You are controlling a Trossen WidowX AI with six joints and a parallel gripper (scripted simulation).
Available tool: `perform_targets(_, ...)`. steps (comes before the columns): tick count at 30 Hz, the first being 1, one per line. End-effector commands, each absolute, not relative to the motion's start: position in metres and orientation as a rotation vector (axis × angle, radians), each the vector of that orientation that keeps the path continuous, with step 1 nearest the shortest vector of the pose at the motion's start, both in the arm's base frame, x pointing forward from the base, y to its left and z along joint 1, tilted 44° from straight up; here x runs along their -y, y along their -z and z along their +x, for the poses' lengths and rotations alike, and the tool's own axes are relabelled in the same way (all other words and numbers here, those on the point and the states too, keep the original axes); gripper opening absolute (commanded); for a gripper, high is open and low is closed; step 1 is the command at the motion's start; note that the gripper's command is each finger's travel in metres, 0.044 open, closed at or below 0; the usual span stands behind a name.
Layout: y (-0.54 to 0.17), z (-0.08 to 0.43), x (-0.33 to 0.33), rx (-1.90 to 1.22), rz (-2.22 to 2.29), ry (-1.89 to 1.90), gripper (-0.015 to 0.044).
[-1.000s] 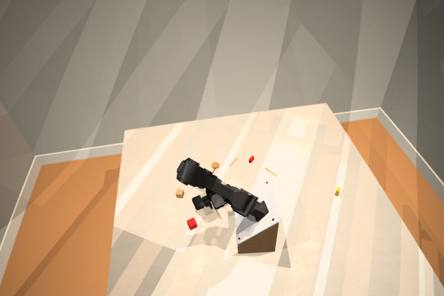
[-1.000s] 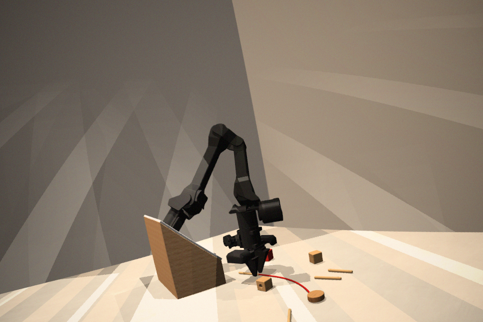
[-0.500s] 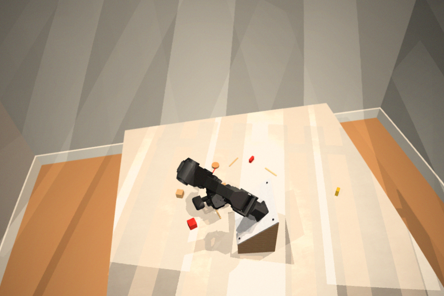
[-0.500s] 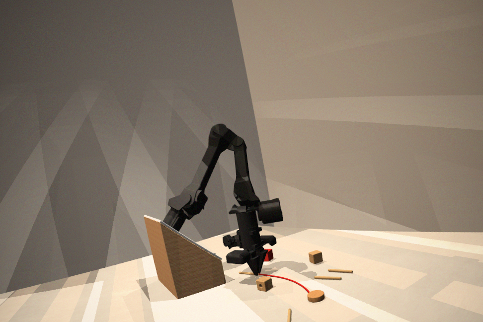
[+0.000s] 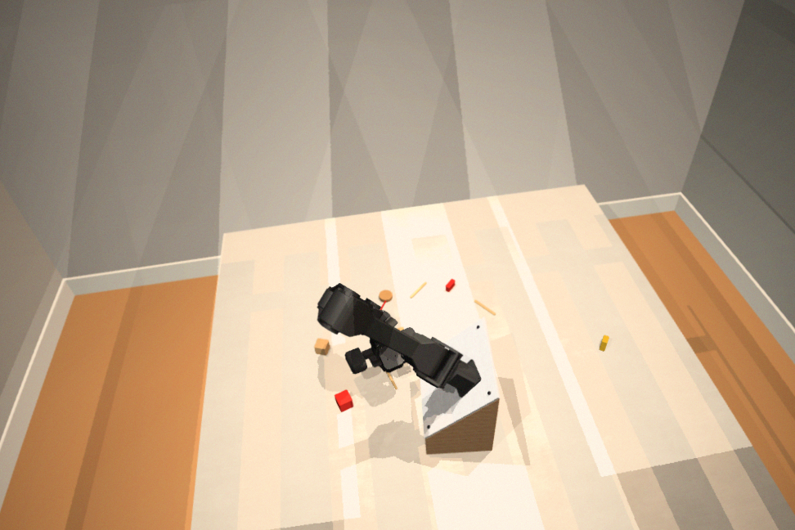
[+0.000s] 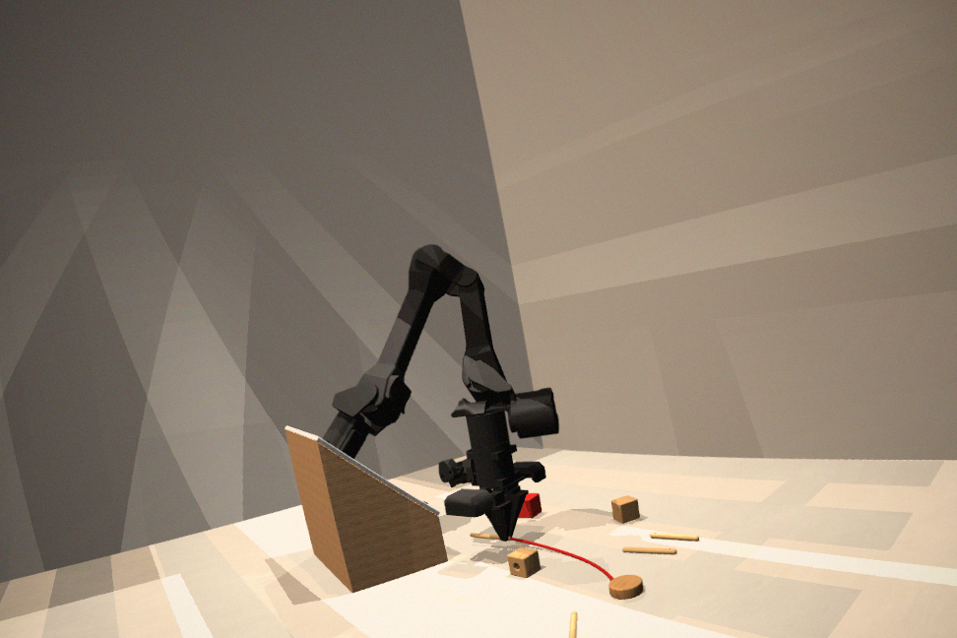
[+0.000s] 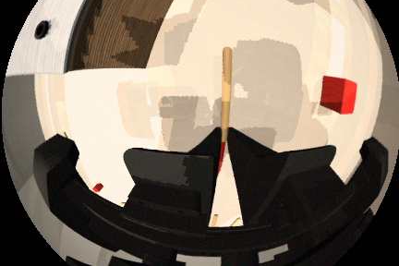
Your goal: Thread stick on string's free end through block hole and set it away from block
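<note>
My gripper (image 6: 507,538) (image 7: 223,131) is shut on the stick at its string end, low at the table. The thin wooden stick (image 5: 392,381) (image 6: 481,536) (image 7: 226,73) points from the fingertips toward the arm's base side; whether it touches the table I cannot tell. The red string (image 5: 383,305) (image 6: 570,554) (image 7: 221,156) runs from it in a curve to the round wooden button (image 5: 384,295) (image 6: 625,587). The wooden block with the hole (image 6: 523,564) stands on the table just nearer the exterior view than the fingertips; the arm mostly hides it in the top view.
A wedge-shaped base (image 5: 464,431) (image 6: 382,534) carries the arm. A red cube (image 5: 343,400) (image 6: 531,505) (image 7: 338,94) and a plain wooden cube (image 5: 321,346) (image 6: 624,509) stand nearby. Loose sticks (image 5: 418,289) (image 5: 484,307) (image 6: 649,549), a small red block (image 5: 450,285) and a yellow block (image 5: 604,343) lie around.
</note>
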State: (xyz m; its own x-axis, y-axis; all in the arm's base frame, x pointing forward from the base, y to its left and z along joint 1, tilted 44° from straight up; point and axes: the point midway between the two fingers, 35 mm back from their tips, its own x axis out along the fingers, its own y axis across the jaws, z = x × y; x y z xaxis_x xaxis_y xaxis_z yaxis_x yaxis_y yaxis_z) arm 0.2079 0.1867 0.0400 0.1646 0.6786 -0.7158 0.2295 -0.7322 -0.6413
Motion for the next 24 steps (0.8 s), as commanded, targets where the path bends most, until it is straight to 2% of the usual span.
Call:
perform_targets(1,-0.048,0.21,-0.184,0.875,-2.07,-1.574,0.0)
perform_targets(24,-0.069,0.204,-0.164,0.875,-2.071,-1.574,0.0)
